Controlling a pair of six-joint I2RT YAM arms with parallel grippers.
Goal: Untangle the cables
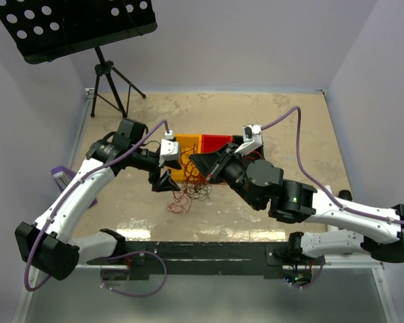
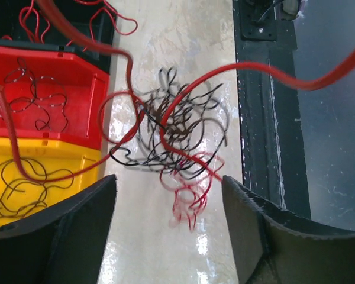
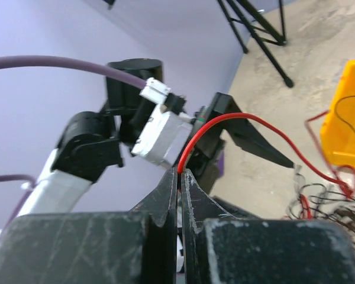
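Pinching thin red curly wire (image 3: 254, 119) in fully closed right gripper (image 3: 178, 173) | holding wide-open, empty left gripper (image 2: 167, 188) above tangled heap of thin black-and-red wires (image 2: 177, 130)

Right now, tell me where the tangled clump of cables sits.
In the top view, the tangled clump of cables hangs above the table near its middle, just on the near side of the yellow bin.

A: What is hanging above the table (image 1: 289, 155)?
B: A tangle of red and black cables (image 2: 177, 135) is hanging above its pale top, just beside a yellow bin (image 2: 47, 155) and a red bin (image 2: 77, 125) that are standing touching each other.
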